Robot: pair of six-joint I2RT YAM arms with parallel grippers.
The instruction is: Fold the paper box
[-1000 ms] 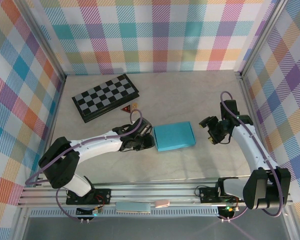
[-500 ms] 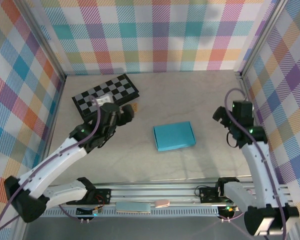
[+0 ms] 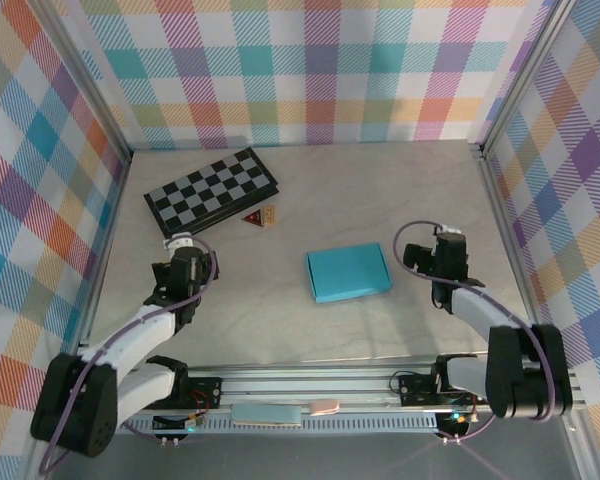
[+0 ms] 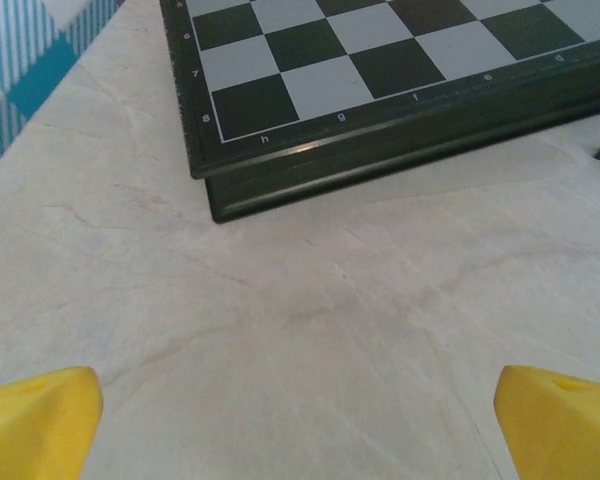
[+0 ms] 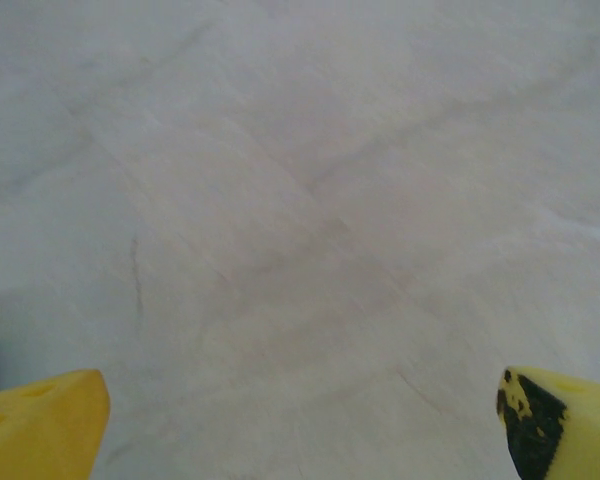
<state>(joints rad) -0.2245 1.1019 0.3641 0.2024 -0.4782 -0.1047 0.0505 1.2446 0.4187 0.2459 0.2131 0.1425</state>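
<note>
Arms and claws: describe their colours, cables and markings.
The left arm and right arm have white links, black joints and looping purple cables. The left claw and right claw end in yellow fingertips; one right fingertip bears a black scuff.

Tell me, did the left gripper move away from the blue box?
Yes. The left gripper has gone left, away from the paper box, and is now by the checkerboard's near corner.
</note>
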